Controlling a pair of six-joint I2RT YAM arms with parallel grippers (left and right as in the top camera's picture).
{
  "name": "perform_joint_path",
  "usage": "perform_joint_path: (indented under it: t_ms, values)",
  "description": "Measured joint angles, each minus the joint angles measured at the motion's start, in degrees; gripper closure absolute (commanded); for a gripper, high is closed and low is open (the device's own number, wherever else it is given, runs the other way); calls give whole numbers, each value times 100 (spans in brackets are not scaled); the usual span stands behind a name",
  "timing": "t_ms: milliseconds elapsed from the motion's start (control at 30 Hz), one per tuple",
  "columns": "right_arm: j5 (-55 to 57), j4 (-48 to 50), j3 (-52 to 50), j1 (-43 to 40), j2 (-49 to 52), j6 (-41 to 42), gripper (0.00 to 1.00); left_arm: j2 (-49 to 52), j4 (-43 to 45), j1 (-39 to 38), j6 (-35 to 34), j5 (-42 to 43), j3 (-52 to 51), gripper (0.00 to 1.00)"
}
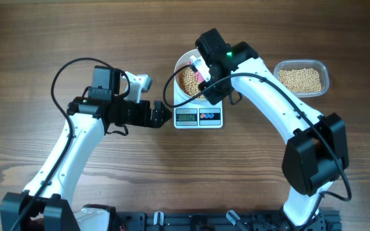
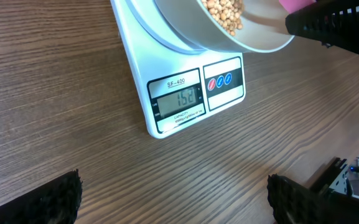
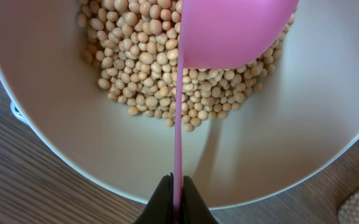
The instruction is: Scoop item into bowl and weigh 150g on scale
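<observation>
Left fingers (image 2: 55,199) apart, right fingers (image 3: 162,202) together.

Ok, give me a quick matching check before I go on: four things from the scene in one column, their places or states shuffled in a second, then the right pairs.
1. bowl
2. pink scoop
3. clear tub
4. left gripper

A. open, over bare table beside the scale
B. on the table on the right arm's side, apart from the scale
C. sitting on the scale
D. handle in the shut right gripper, cup over the beans

Pairs: 1-C, 2-D, 3-B, 4-A
</observation>
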Motion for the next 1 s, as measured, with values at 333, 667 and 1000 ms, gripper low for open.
perform_joint_path:
  t_ms: [333,667,1000]
  values:
    - [-72,-26,0,2,0,-4,96,0,0,0,0,0,0,0]
    - [-96,308,0,98,0,-7,95,0,0,0,0,0,0,0]
    - [-269,433,0,98,0,-9,95,0,0,0,0,-22,0,0]
